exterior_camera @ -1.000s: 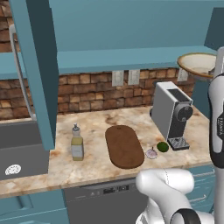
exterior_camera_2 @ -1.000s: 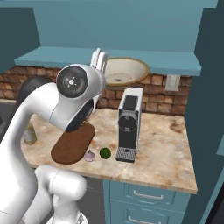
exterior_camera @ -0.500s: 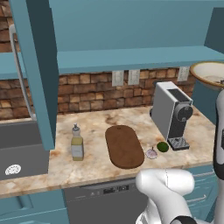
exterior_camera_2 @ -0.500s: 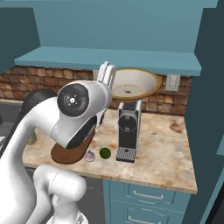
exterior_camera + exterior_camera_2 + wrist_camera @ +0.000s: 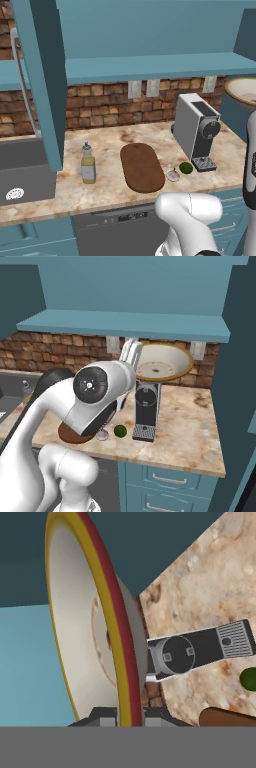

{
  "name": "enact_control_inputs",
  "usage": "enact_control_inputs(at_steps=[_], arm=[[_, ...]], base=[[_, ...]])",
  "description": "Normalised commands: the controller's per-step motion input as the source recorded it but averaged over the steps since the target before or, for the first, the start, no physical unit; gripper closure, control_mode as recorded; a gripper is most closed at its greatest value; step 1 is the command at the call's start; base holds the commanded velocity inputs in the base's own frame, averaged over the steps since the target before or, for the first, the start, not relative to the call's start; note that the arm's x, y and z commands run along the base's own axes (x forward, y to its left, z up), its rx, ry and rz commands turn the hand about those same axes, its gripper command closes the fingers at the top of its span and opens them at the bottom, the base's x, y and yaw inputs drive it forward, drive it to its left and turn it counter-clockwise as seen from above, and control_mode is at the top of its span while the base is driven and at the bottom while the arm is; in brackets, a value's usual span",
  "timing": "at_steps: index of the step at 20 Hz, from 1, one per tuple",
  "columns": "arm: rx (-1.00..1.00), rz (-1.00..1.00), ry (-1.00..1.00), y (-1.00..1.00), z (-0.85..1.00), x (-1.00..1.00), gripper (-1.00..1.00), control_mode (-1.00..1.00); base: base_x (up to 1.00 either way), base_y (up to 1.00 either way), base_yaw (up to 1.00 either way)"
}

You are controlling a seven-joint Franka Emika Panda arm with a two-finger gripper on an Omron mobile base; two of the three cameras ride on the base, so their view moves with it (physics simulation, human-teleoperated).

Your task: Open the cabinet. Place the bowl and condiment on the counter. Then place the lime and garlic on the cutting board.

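Bowl (image 5: 243,90) cut by the frame edge; cutting board (image 5: 70,437) and garlic (image 5: 102,435) partly behind the arm.

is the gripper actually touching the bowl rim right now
Touching. In the hand view the gripper has its fingertips closed on either side of the bowl rim, with no gap, and the bowl hangs above the counter.

Base cams behind arm, L & R, look down on same surface (image 5: 115,192); hand cam close along claw (image 5: 131,714).

Bare counter (image 5: 190,421) lies right of the coffee machine (image 5: 146,408), which stands under the bowl (image 5: 162,362).
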Motion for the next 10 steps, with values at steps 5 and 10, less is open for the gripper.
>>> enact_control_inputs(at_steps=[5, 10], arm=[[0.0, -0.05, 0.0, -0.27, -0.14, -0.06, 1.0, -1.0], [0.0, 0.0, 0.01, -0.19, -0.24, 0.0, 1.0, -1.0]], base=[[0.0, 0.0, 0.0], [0.0, 0.0, 0.0]])
